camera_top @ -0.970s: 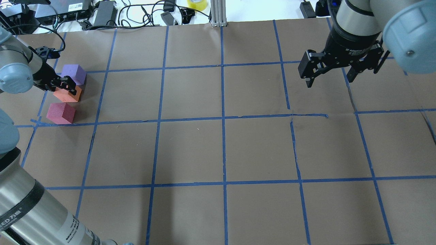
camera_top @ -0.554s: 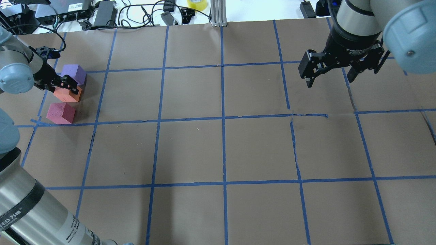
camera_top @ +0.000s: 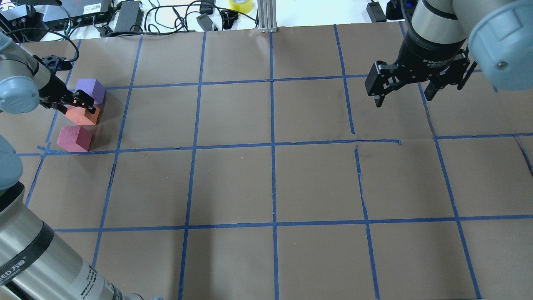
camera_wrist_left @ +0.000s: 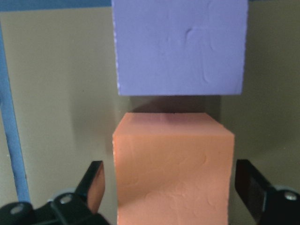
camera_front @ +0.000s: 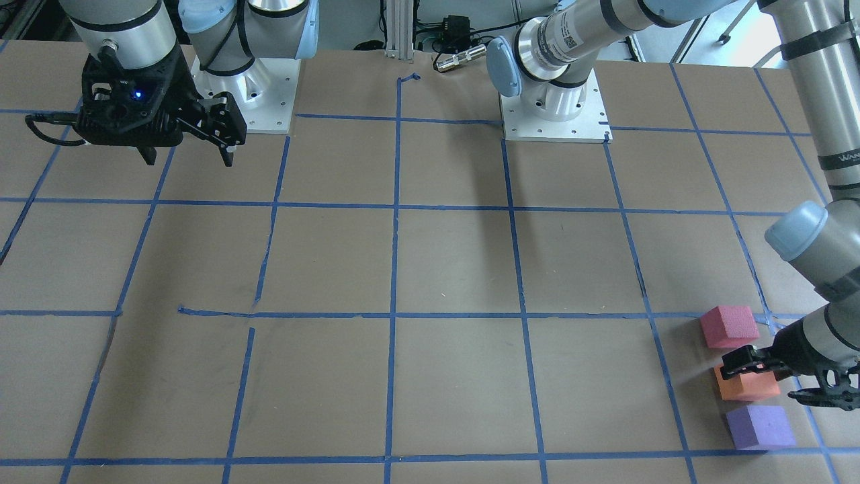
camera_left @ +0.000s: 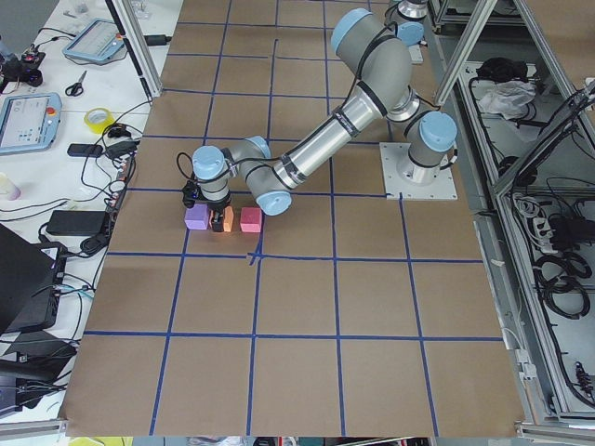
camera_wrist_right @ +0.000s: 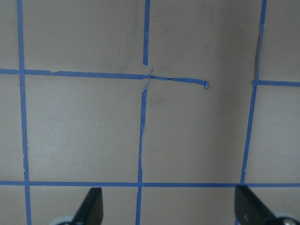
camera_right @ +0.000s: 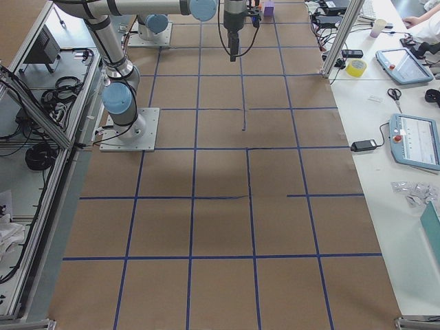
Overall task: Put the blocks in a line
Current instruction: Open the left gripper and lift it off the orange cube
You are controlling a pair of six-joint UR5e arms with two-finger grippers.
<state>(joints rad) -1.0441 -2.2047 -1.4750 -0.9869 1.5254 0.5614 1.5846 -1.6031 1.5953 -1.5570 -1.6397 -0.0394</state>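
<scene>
Three foam blocks stand in a row at the table's far left: a purple block (camera_top: 90,88), an orange block (camera_top: 83,116) and a pinkish-red block (camera_top: 75,138). My left gripper (camera_top: 77,102) is low at the orange block (camera_wrist_left: 173,168). It is open, with one finger (camera_wrist_left: 93,183) on each side and a thin gap to the block. The purple block (camera_wrist_left: 180,47) sits just beyond the orange one, a narrow gap between them. My right gripper (camera_top: 403,98) is open and empty, high over the far right of the table.
Brown paper with a blue tape grid (camera_top: 272,143) covers the table. Cables, power bricks and a yellow tape roll (camera_top: 240,5) lie beyond the far edge. The left arm's forearm (camera_top: 37,258) crosses the near left corner.
My left gripper has opened wider at the orange block. The three blocks and the right arm have stayed where they were.
</scene>
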